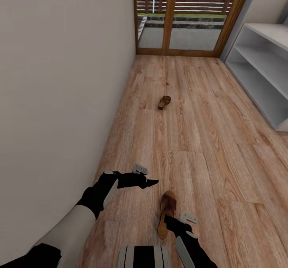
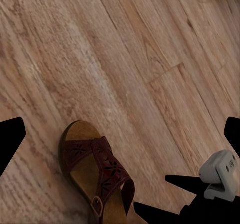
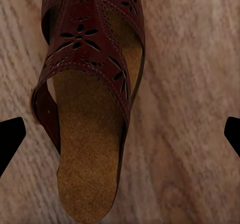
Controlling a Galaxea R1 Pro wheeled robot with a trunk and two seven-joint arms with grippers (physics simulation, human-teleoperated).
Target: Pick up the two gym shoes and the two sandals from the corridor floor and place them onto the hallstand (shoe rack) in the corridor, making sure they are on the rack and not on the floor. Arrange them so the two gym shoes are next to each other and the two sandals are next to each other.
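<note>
on the corridor floor (image 1: 208,140) — two sandals (image 1: 167,214) (image 1: 164,102), well apart.

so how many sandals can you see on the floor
2. One sandal lies near the robot, just ahead of the right claw. The other sandal lies farther down the floor, toward the door. Others may be hidden.

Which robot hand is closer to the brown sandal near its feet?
The right tool, just above the near sandal by its heel. The left tool hangs off to the sandal's left, farther away.
</note>
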